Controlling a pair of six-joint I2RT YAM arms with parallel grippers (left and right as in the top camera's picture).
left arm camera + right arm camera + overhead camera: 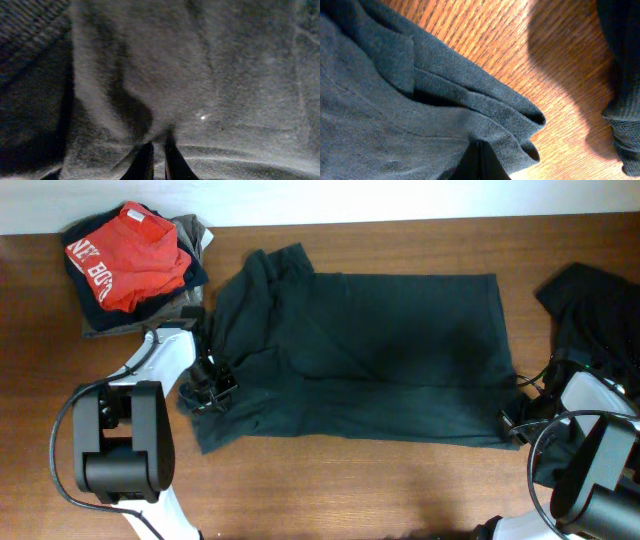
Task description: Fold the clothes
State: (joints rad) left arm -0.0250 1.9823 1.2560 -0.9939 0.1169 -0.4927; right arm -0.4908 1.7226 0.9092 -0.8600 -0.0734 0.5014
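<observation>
**A:** Start at the near side. What are the left jaws doing?

**B:** They stand narrow, almost together, with a pinch of the charcoal T-shirt (210, 75) bunched between them. From above, the left arm (120, 445) reaches to the shirt's left edge, close to its near-left corner.

**A:** And the right jaws?

**B:** Pressed together on the shirt's doubled hem. The right wrist view shows the folded edge wrapping right at their tips, with the bare wooden tabletop (485, 35) beyond it. Overhead, the right arm (590, 470) meets the shirt at its near-right corner.

**A:** Where does the shirt itself lie?

**B:** It is spread across the middle of the tabletop as a wide, rough rectangle. The right half is fairly flat. The left side is rumpled and lumped up, with one end poking toward the far edge.

**A:** Anything farther back?

**B:** At the far-left corner there is a stack of clothes. A red piece (130, 255) with white letters lies on top, a navy one (88, 292) is under it, and olive-grey fabric (188, 228) shows at the back. Whether the stack touches the shirt I cannot tell. At the far right a black garment (595, 305) lies in a loose heap, with a strip of wood showing between it and the shirt's right edge.
</observation>
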